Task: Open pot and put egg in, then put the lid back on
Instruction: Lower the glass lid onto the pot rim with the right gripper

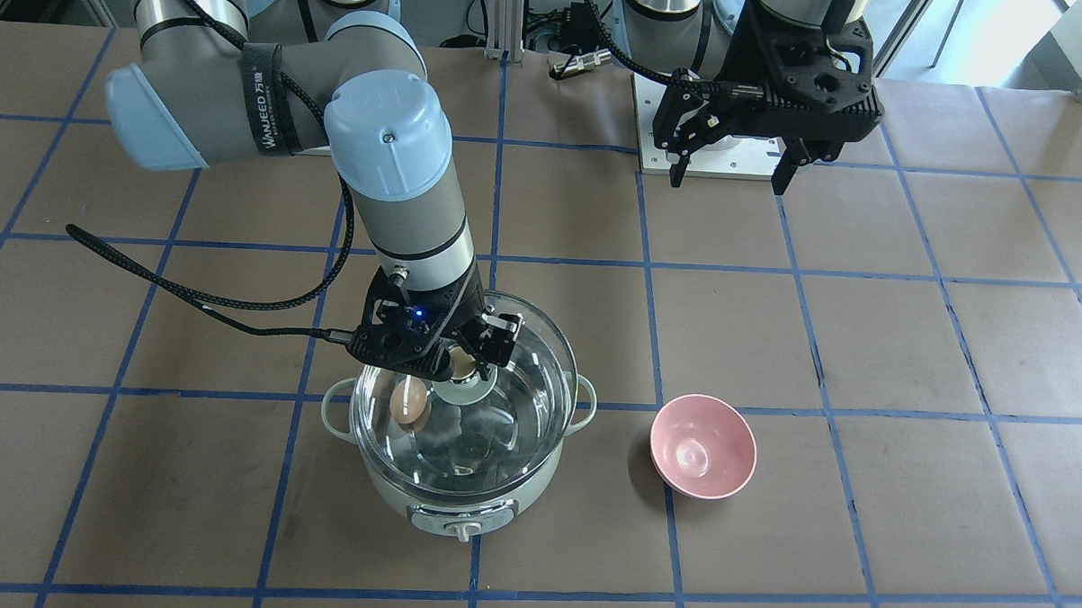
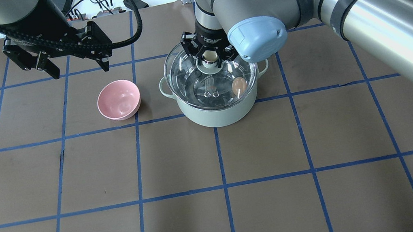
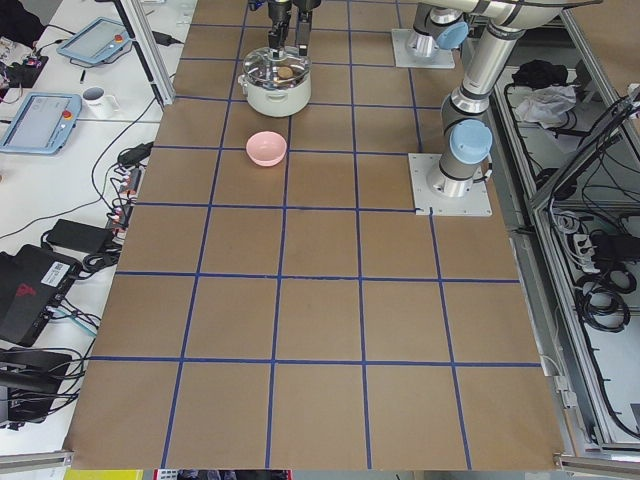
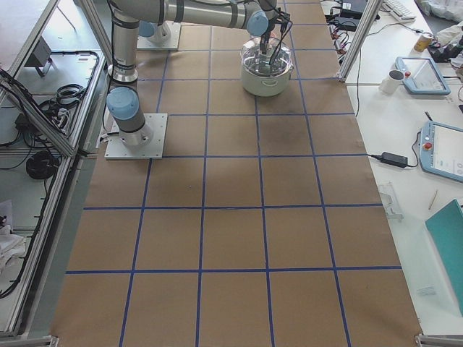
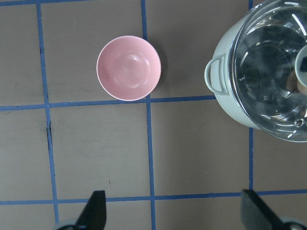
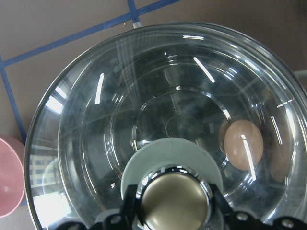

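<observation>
One egg in the pot, lid gripped by its knob
Pot (image 2: pixel 215 116) holds the egg (image 2: pixel 239 85), bowl (image 2: pixel 118 100) beside; lid (image 2: pixel 188 73) over the pot, right gripper (image 2: pixel 210 56) clamped on its knob (image 6: pixel 173 201); farther back, left gripper (image 2: pixel 79 69) spread wide, empty.

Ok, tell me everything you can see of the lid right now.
The lid is a pot-wide dome of clear glass with a pale green centre base and a shiny beige knob. The right pincer grips that knob from above. It is roughly level over the pot, the egg visible through it; whether it rests on the rim is unclear.
</observation>
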Robot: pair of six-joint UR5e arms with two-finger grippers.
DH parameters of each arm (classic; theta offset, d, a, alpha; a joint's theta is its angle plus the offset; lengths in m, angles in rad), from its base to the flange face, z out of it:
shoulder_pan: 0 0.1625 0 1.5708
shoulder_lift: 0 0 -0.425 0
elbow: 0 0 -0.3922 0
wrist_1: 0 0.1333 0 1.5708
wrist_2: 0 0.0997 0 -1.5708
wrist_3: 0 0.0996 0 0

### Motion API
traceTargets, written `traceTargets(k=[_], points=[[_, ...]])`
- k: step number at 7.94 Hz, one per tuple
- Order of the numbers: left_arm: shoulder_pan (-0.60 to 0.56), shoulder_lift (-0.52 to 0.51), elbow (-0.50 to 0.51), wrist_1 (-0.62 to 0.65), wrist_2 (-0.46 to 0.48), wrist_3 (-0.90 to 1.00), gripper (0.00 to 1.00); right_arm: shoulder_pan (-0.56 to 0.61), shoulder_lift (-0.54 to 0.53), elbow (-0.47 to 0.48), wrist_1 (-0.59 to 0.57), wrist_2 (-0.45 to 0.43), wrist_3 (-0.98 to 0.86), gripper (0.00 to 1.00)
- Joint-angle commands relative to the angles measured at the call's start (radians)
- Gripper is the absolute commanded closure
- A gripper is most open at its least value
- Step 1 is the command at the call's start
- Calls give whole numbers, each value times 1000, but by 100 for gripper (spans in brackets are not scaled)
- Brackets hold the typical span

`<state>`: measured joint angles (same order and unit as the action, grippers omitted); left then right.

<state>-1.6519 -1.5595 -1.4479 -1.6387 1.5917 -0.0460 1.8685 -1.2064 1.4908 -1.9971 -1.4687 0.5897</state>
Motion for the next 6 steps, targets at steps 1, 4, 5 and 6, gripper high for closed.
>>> traceTargets(k=[1, 4, 5, 6], points=[[1, -1, 0, 0, 1, 2, 0, 0, 1, 9, 0, -2, 1, 90], [1, -1, 0, 0, 1, 0, 0, 0, 2, 12, -3, -2, 2, 68], [1, -1, 0, 0, 1, 0, 0, 0, 2, 14, -3, -7, 5, 61], [1, -1, 0, 0, 1, 0, 0, 0, 2, 14, -5, -6, -4, 49]])
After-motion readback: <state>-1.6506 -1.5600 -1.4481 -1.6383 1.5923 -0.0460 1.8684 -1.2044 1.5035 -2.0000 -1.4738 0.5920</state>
